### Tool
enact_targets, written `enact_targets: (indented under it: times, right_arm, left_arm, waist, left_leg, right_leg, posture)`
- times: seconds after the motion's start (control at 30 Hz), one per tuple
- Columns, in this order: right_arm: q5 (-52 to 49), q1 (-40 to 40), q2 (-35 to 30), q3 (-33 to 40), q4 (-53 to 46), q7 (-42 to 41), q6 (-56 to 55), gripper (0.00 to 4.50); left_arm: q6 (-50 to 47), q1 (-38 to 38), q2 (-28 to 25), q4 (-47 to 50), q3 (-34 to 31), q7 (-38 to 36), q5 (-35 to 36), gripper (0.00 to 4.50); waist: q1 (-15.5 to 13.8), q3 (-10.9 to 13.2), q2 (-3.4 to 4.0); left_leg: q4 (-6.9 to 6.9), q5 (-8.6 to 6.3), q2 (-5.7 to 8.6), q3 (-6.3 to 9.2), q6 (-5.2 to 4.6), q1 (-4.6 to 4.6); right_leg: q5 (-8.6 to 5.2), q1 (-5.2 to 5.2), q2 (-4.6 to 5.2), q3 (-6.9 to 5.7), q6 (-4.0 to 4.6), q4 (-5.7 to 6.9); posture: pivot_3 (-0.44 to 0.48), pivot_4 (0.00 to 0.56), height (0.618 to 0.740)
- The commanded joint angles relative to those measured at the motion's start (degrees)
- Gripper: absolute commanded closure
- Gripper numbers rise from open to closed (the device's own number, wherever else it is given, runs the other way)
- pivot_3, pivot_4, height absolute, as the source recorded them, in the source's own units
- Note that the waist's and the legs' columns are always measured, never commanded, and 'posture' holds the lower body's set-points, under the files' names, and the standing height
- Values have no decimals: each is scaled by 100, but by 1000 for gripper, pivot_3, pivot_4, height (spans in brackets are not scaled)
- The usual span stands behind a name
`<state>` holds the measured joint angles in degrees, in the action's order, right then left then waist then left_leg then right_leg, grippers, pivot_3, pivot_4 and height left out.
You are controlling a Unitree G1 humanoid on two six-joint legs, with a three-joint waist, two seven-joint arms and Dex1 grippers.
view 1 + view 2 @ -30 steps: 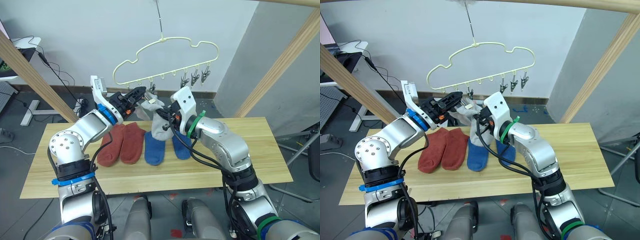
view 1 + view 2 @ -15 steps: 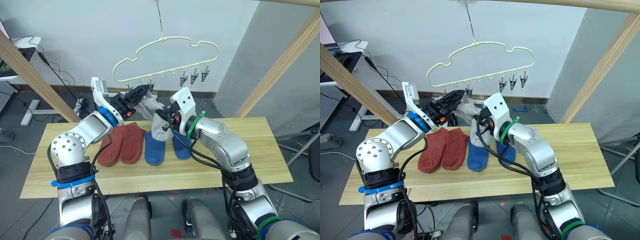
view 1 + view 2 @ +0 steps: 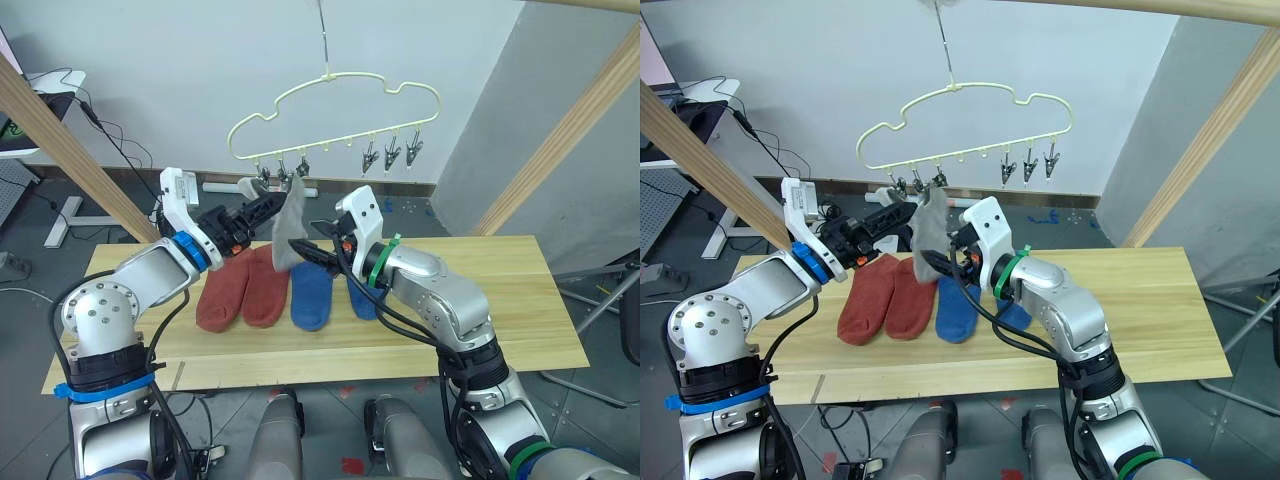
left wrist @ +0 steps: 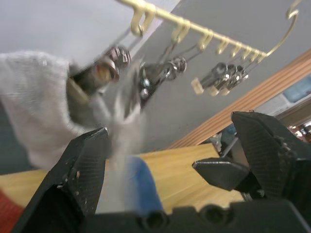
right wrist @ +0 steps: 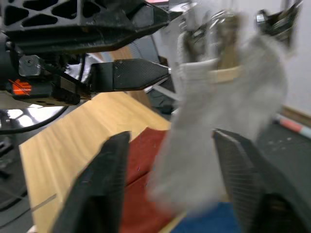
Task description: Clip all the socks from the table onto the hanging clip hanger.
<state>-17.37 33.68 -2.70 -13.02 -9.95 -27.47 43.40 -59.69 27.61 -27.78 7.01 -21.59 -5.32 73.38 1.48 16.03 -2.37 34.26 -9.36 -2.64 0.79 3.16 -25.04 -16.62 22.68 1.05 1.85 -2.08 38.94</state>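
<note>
Risk: grey sock (image 3: 288,226), centre frame, hangs from clip hanger (image 3: 330,120); our left gripper (image 3: 268,206) and right gripper (image 3: 318,250) stand apart, empty. Weak clipping could drop it onto table (image 3: 480,300).

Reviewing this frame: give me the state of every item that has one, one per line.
grey sock: hanging from a clip, off the table.
clip hanger: hanging, three right clips bare.
rust-red socks: flat on the table.
blue socks: flat on the table.
left pincer: open.
right pincer: open.
</note>
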Motion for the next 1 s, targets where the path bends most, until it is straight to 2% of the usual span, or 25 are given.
enact_targets:
  times: [0.03,0.07,0.13,0.33,0.47,0.5,0.57,0.6,0.67,0.73,0.83,1.0]
  right_arm:
    - [-132,-179,-167,61,-304,-103,4,264]
    - [-111,-227,-243,52,-325,-113,-11,30]
    - [-59,-327,-416,66,-387,-103,-46,30]
    - [-94,-838,-1058,340,-907,-131,-80,30]
    - [-131,-1135,-1245,526,-1214,-85,-116,30]
    - [-162,-1237,-1285,626,-1323,-72,-138,30]
    - [-275,-1371,-1272,819,-1525,-22,-134,30]
    - [-337,-1409,-1289,901,-1620,-36,-144,6]
    - [-468,-1393,-1284,1094,-1736,-26,-171,0]
    - [-598,-1334,-1224,1247,-1777,11,-184,0]
    - [-834,-1253,-1145,1323,-1826,-57,-217,0]
    - [-1237,-1131,-1063,1346,-1932,-93,-159,0]
  left_arm:
    - [127,-30,-84,390,64,-149,-149,0]
    - [189,-60,-113,441,137,-207,-317,0]
    - [348,-115,-140,514,275,-299,-669,0]
    - [1143,-299,-361,861,1150,-182,-2542,0]
    - [1666,-459,-439,988,1636,-662,-3323,0]
    - [1746,-461,-417,926,1720,-959,-3326,0]
    - [1933,-399,27,732,1413,-1203,-2926,0]
    - [2165,-355,259,654,1257,-1204,-2889,183]
    - [2697,-326,312,564,1453,-1490,-3400,526]
    - [3092,-322,328,424,1748,-1691,-3897,1105]
    - [3509,-226,733,108,1920,-1671,-4213,1963]
    - [4302,106,1310,-600,2107,-1675,-4857,1963]
  waist:
    - [-7,0,0]
    - [-7,0,0]
    - [-5,0,0]
    - [0,0,0]
    - [1,-1,0]
    - [3,-1,0]
    - [5,-1,0]
    - [4,-1,0]
    - [16,-1,0]
    - [31,-1,1]
    - [26,-1,1]
    - [27,-1,1]
  left_leg:
    - [0,0,0,0,0,0]
    - [1,0,1,-1,0,-1]
    - [0,0,3,-3,0,0]
    - [-7,0,3,-15,0,-1]
    - [-14,1,2,-38,1,-28]
    - [-12,2,1,-38,2,-38]
    - [-12,2,1,-39,3,-41]
    - [-11,2,1,-40,2,-44]
    - [3,1,1,-37,1,-55]
    - [9,1,2,-34,1,-61]
    - [12,2,2,-33,-1,-60]
    - [49,0,3,-18,-5,-82]
  right_leg:
    - [0,-1,0,0,0,0]
    - [0,-2,0,0,0,0]
    - [0,-1,0,1,0,0]
    - [-2,5,-1,8,1,-1]
    - [-1,49,-1,24,2,6]
    - [0,59,-2,23,2,7]
    - [-1,61,-3,20,2,5]
    - [-1,61,-2,19,2,3]
    - [0,62,-1,15,1,2]
    - [0,66,-3,16,1,5]
    - [1,65,-7,15,0,8]
    - [4,64,-9,6,-4,9]
  posture:
    - [32,235,740]
    - [32,235,740]
    - [26,230,740]
    - [18,226,740]
    - [15,226,740]
    - [11,225,740]
    - [-5,226,740]
    - [-5,226,740]
    - [-11,230,740]
    - [-11,230,740]
    - [-29,236,740]
    - [-42,241,740]
